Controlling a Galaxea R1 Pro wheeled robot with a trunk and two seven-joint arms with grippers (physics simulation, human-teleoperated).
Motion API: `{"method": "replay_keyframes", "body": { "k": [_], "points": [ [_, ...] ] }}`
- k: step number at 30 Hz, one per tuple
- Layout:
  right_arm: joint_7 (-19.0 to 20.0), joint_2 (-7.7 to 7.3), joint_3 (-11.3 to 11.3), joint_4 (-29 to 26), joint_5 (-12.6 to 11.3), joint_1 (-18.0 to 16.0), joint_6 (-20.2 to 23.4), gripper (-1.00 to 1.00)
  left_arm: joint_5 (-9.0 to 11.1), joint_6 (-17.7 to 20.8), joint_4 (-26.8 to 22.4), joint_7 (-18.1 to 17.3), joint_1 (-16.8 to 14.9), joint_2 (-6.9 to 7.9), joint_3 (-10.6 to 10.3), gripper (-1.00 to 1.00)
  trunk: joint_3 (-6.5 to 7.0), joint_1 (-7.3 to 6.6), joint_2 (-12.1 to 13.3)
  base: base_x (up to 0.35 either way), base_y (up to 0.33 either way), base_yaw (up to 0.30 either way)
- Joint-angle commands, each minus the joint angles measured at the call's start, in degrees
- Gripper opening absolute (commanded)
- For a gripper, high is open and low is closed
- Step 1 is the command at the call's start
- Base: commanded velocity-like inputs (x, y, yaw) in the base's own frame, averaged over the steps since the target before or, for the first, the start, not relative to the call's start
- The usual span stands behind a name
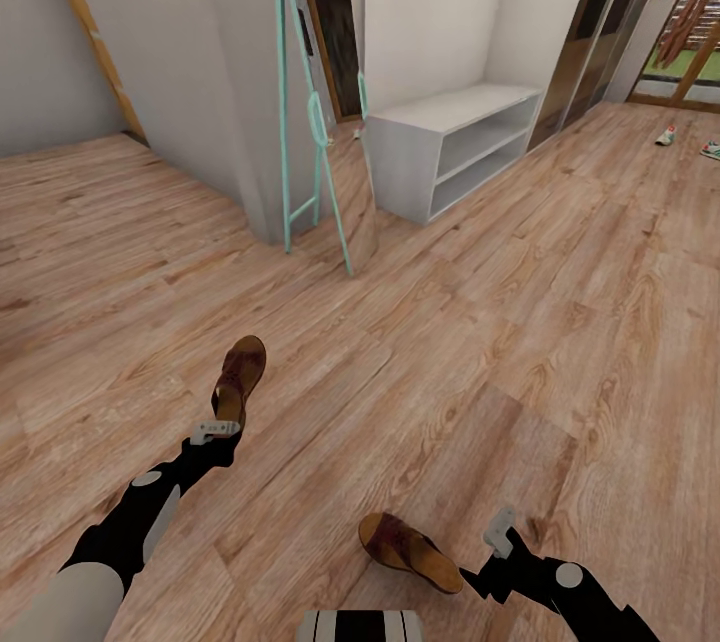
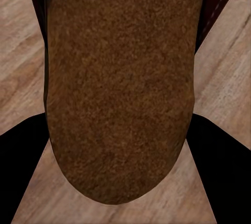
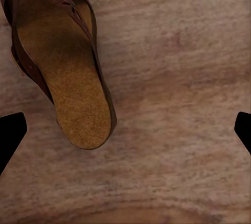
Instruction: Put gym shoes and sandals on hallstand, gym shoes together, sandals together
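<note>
Sandal at left gripper: we see one brown sandal (image 1: 239,380) at the tip of the left gripper (image 1: 214,432), its heel end toward the fingers. In the left wrist view its tan footbed (image 2: 120,88) sits between the two dark fingers (image 2: 21,166), very close to the camera. We cannot tell whether the fingers actually clasp it or merely flank it, nor whether it is lifted off the boards.

Second sandal: lies on the corridor floor (image 1: 520,322) just beside the right gripper (image 1: 500,532), toe strap pointing away from it; sandal (image 1: 408,550) and fingers look apart. The right wrist view shows this sandal (image 3: 63,72) flat on the planks, its heel end left of centre in the gap.

Right gripper state: fingers spread wide with the second sandal's heel end showing between the tips (image 3: 11,130); released, grasping nothing.

Hallstand: pale grey bench unit (image 1: 455,147) with two open shelf levels, well beyond both sandals, against the white wall.

Gym shoes: two small pale shoes, one (image 1: 666,135) near the far doorway and another (image 1: 711,150) just beside it at the picture's edge, both on the floor well past the hallstand's far end. Too small for us to read detail.

Other: a mint-green framed standing mirror (image 1: 325,137) leans near the hallstand's near end.
</note>
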Motion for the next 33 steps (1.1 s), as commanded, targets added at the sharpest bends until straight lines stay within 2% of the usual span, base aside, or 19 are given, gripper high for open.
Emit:
{"method": "replay_keyframes", "body": {
  "k": [1,31,33],
  "points": [
    [-0.02,-0.03,0.08,-0.01,0.61,-0.02,-0.39,1.0,0.12,0.29,-0.05,-0.38,-0.02,-0.03,0.24,-1.0,-0.04,-0.01,-0.02,0.014,0.014,0.0],
    [-0.02,-0.03,0.16,-0.07,0.61,-0.02,-0.39,1.0,-0.16,0.23,-0.41,-0.43,-0.03,-0.4,0.24,-1.0,-0.04,-0.01,-0.02,0.035,0.03,0.0],
    [-0.02,-0.03,0.13,-0.08,0.61,-0.02,-0.39,1.0,-0.14,0.25,-0.55,-0.44,-0.04,-0.4,0.22,-1.0,-0.48,0.04,-0.04,0.0,0.0,0.0]
  ]
}}
